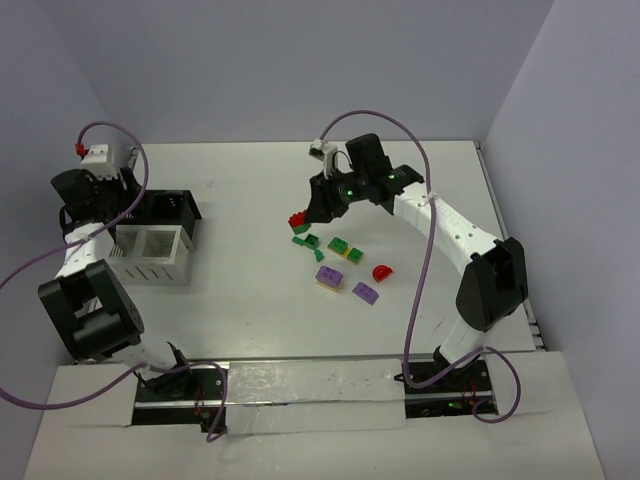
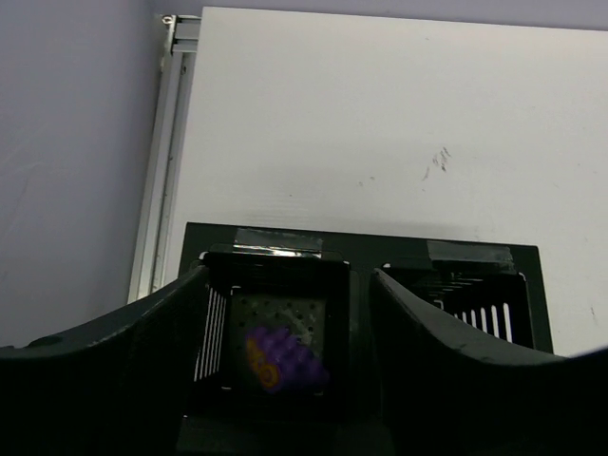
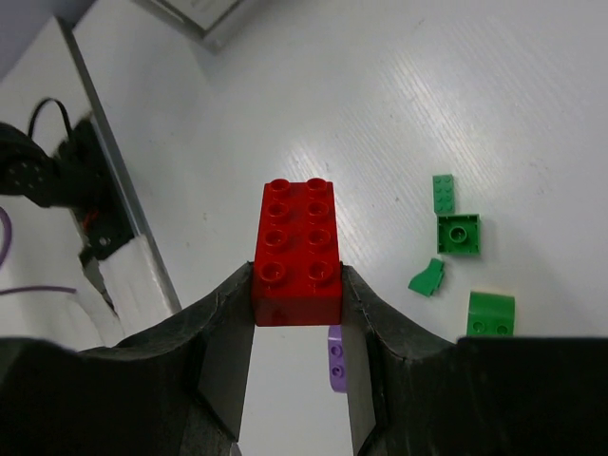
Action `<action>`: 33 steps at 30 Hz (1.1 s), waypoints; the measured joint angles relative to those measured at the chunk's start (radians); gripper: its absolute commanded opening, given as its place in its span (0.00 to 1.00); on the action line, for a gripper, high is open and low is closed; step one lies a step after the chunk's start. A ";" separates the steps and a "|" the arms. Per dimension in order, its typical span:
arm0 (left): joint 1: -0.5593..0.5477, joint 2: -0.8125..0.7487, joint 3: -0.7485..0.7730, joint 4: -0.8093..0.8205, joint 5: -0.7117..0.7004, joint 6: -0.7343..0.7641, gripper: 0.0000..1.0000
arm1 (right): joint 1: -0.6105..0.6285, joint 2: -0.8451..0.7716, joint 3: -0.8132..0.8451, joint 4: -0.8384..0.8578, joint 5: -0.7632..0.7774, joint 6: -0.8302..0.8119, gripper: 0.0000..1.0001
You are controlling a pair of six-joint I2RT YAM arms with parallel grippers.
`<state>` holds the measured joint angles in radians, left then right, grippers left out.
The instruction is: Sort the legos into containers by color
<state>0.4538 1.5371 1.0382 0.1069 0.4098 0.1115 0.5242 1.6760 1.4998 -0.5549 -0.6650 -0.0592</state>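
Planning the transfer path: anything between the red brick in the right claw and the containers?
Nothing visible: bare table lies between the red brick in the right claw and the white box. The left claw hangs over the black tray, though.

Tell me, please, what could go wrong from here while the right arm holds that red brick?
The right gripper pinches the red brick only at its near end, so it might pivot or slip in transit. The left gripper hovers open over the black tray with a purple brick inside, so the arms could collide if the right arm delivers there.
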 measured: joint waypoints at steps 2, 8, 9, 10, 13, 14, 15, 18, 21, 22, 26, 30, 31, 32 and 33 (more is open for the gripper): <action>0.000 -0.002 0.000 -0.009 0.015 -0.001 0.74 | -0.008 0.000 0.000 0.041 -0.017 0.045 0.00; 0.000 -0.076 0.000 -0.062 0.209 -0.049 0.73 | -0.032 -0.019 -0.055 0.240 -0.056 0.258 0.00; -0.003 -0.101 0.000 -0.066 0.267 -0.074 0.73 | -0.033 -0.019 -0.059 0.272 -0.066 0.301 0.00; -0.011 -0.128 0.000 -0.068 0.323 -0.098 0.73 | -0.034 -0.018 -0.061 0.314 -0.076 0.350 0.00; -0.092 -0.214 0.000 -0.085 0.488 -0.162 0.73 | -0.034 -0.009 -0.066 0.463 -0.116 0.516 0.00; -0.127 -0.236 0.000 -0.094 0.536 -0.175 0.73 | -0.034 -0.003 -0.066 0.511 -0.129 0.559 0.00; -0.176 -0.252 -0.001 -0.099 0.578 -0.194 0.73 | -0.034 0.007 -0.066 0.564 -0.146 0.624 0.00; -0.296 -0.280 -0.030 -0.096 0.675 -0.272 0.74 | -0.034 0.047 -0.067 0.713 -0.182 0.777 0.00; -0.356 -0.284 -0.092 -0.038 0.739 -0.404 0.75 | -0.034 0.086 -0.068 0.840 -0.214 0.904 0.00; -0.363 -0.284 -0.115 -0.008 0.754 -0.454 0.76 | -0.034 0.094 -0.071 0.872 -0.221 0.940 0.00; -0.377 -0.282 -0.170 0.142 0.788 -0.679 0.77 | -0.034 0.098 -0.102 0.999 -0.246 1.049 0.00; -0.413 -0.280 -0.195 0.327 0.800 -0.860 0.79 | -0.033 0.098 -0.117 1.066 -0.258 1.108 0.00; -0.418 -0.280 -0.204 0.380 0.800 -0.906 0.80 | -0.033 0.098 -0.118 1.076 -0.260 1.116 0.00; -0.423 -0.280 -0.214 0.430 0.802 -0.951 0.80 | -0.032 0.098 -0.119 1.088 -0.261 1.126 0.00; -0.427 -0.280 -0.223 0.476 0.801 -0.991 0.80 | -0.031 0.098 -0.119 1.096 -0.261 1.134 0.00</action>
<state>0.0271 1.2570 0.8149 0.5826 1.2109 -0.8797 0.4929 1.7737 1.3808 0.5407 -0.9263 1.0745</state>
